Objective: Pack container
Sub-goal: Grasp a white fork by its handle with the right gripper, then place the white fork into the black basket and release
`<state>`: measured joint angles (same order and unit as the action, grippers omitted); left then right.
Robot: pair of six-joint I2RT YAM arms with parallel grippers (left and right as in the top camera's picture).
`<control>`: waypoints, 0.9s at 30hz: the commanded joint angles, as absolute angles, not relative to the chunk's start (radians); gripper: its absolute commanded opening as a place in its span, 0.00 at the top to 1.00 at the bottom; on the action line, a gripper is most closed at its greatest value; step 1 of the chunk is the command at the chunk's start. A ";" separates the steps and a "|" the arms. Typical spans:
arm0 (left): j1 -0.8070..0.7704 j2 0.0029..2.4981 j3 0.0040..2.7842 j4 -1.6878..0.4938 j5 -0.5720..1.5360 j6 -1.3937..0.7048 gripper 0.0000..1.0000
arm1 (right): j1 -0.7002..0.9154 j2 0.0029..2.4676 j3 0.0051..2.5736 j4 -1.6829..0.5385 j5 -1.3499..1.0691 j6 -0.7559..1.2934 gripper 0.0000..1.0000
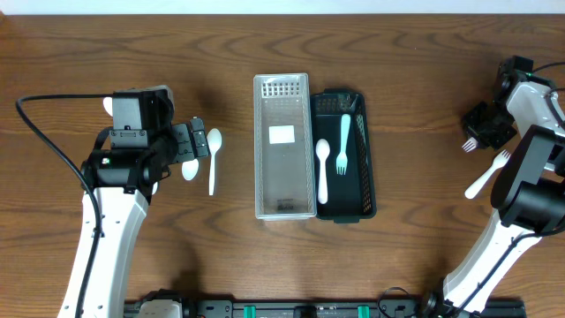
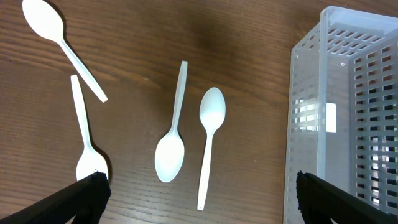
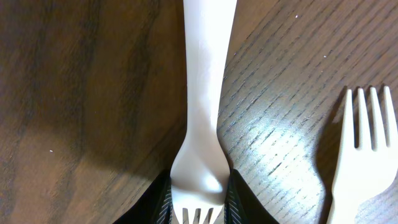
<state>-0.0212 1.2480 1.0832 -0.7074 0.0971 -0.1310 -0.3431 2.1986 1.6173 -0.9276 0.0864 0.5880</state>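
A clear slotted container (image 1: pixel 284 185) and a black slotted container (image 1: pixel 366 168) stand side by side mid-table. The black one holds a white spoon (image 1: pixel 322 168) and a white fork (image 1: pixel 342 141). My left gripper (image 1: pixel 198 141) is open and empty above white spoons (image 1: pixel 214 159). In the left wrist view it (image 2: pixel 200 202) hangs over several spoons (image 2: pixel 173 137) (image 2: pixel 209 140), with the clear container (image 2: pixel 348 112) at the right. My right gripper (image 1: pixel 485 125) is shut on a white fork (image 3: pixel 202 118) at the far right, low over the table. A second fork (image 3: pixel 364 155) (image 1: pixel 487 175) lies beside it.
Two more spoons (image 2: pixel 62 37) (image 2: pixel 84 140) lie to the left of the left gripper. The clear container has a white label (image 1: pixel 282 134) on its floor. The right arm is near the loose fork.
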 commanded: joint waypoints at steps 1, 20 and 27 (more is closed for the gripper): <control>-0.016 1.241 1.104 -0.710 0.086 -0.133 0.02 | -0.348 2.210 1.606 -0.937 0.096 0.586 0.97; -0.016 1.241 1.104 -0.710 0.086 -0.133 0.02 | 0.135 1.742 1.656 -0.992 0.039 0.500 0.99; -0.016 1.241 1.104 -0.710 0.085 -0.132 0.01 | 0.355 1.774 1.588 -1.028 0.045 0.569 0.99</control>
